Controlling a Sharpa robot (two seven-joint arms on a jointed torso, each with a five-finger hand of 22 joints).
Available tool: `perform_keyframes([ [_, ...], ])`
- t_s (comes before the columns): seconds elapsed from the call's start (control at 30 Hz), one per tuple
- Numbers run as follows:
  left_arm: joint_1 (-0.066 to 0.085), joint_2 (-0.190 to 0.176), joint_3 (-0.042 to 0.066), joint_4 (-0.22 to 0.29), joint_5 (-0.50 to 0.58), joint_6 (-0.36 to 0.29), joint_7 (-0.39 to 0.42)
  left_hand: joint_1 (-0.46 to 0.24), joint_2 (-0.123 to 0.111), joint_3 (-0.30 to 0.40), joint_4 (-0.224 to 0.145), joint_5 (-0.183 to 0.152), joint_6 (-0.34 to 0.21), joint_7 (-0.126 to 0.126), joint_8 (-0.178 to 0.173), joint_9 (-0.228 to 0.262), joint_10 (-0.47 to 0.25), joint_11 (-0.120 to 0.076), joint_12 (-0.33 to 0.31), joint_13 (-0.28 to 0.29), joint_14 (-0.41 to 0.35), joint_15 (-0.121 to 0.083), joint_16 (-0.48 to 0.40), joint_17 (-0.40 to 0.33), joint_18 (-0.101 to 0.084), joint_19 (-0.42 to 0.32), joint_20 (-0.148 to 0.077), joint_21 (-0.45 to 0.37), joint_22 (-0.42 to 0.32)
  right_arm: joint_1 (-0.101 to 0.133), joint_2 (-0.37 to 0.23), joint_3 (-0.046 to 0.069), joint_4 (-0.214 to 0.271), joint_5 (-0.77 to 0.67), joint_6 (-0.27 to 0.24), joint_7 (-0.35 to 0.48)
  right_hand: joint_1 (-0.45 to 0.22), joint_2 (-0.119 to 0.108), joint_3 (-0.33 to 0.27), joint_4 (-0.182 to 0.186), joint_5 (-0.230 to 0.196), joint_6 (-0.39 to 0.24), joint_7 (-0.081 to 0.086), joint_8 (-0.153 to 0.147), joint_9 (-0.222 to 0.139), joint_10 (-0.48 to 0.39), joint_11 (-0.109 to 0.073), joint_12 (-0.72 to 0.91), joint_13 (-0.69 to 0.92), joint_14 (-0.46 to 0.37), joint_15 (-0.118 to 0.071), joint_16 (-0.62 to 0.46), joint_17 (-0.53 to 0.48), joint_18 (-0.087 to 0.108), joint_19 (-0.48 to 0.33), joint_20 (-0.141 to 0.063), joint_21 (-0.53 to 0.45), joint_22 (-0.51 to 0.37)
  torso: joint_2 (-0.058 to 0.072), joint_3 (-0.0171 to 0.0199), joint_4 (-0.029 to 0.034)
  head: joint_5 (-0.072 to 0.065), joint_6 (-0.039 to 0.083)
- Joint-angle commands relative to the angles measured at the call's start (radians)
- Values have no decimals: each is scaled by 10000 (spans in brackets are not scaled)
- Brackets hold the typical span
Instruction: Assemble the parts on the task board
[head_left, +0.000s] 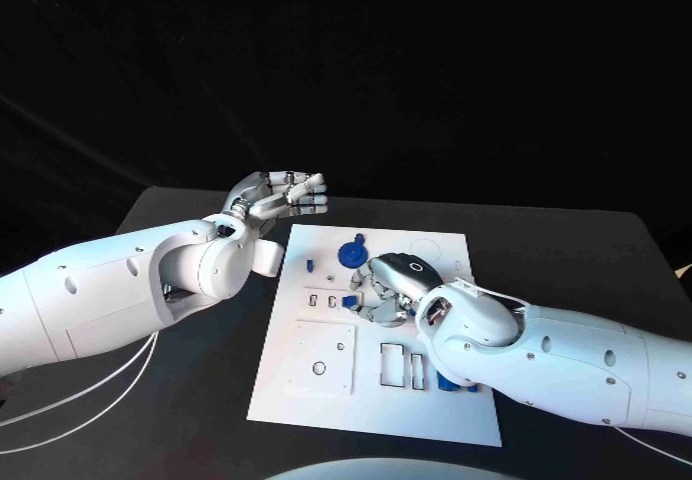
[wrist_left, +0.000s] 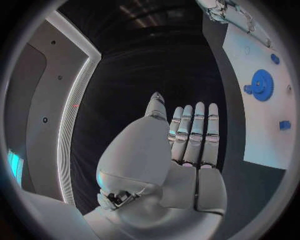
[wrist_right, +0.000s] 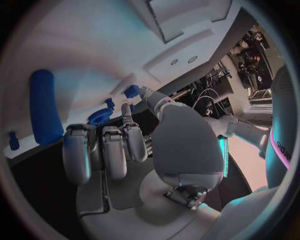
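My left hand (head_left: 283, 195) is raised over the black counter (head_left: 173, 400), off the board's far left corner; its fingers (wrist_left: 194, 132) lie straight and side by side with nothing in them, and in the left wrist view they point toward the black backdrop, with the white task board (head_left: 310, 400) off to one side.

My right hand (head_left: 389, 285) is above the middle of the task board, fingers (wrist_right: 103, 150) curled toward its surface. I cannot tell whether they pinch anything: a small blue part (head_left: 353, 296) shows just beside the fingertips, but any contact is hidden.

The blue gear (head_left: 351, 254) lies on the board just beyond the right fingers, and it also shows in the left wrist view (wrist_left: 261, 85). A long blue piece (wrist_right: 44, 107) lies on the board beside the right fingers in the right wrist view. More blue pieces (head_left: 459, 385) sit near my right forearm.
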Motion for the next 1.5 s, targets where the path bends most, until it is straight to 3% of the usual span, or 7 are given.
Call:
perform_keyframes([
  [0.03,6,15,6,34,14,163,64,24,93,-41,0,-60,-41,-14,-40,14,-46,-51,-49,11,-38,-17,-39,16,199,62,8,-62,-14,-6,53,-2,-55,-165,259,-8,167,4,59,-54,78,-6,-6,-31,-14,-1,24,21,905,1023,55,40,2634,-160,330,74,0,2059,7,-3,18,-13,-13],
  [0.97,6,-7,6,73,14,150,67,37,109,-68,-5,-59,-45,-15,-49,22,-58,-52,-52,10,-33,-19,-54,29,200,71,8,-74,-25,-30,227,-9,-314,-109,768,138,414,126,325,-138,144,211,-51,52,-19,75,-16,95,983,1023,24,40,2634,-163,341,53,5,2075,6,5,-12,61,-99],
  [1.2,6,-1,6,69,14,142,68,37,109,-68,-5,-59,-45,-15,-49,22,-58,-52,-52,10,-33,-19,-54,29,200,71,8,-74,-25,-45,243,-14,-365,-117,898,146,590,414,756,-232,156,571,-159,212,19,168,-109,177,1074,1023,-55,40,2634,-168,357,-11,20,2098,-1,1,2,61,-125],
  [1.37,6,-1,6,64,14,133,65,37,109,-68,-5,-59,-45,-15,-49,22,-58,-52,-52,10,-33,-19,-54,29,200,71,8,-74,-25,-49,245,-15,-391,-146,894,150,689,750,1275,-362,-236,841,-267,363,94,230,-205,223,1130,1023,-148,40,2634,-171,369,-96,27,2116,1,5,2,77,-126],
  [1.5,6,-1,6,60,14,135,60,37,109,-68,-5,-59,-45,-15,-49,22,-58,-52,-52,10,-33,-19,-54,29,200,71,8,-74,-25,-51,244,-16,-395,-209,829,129,689,824,1460,-441,-374,875,-292,405,134,249,-231,236,1150,1023,-175,40,2634,-175,378,-127,36,2126,-5,2,3,74,-129],
])
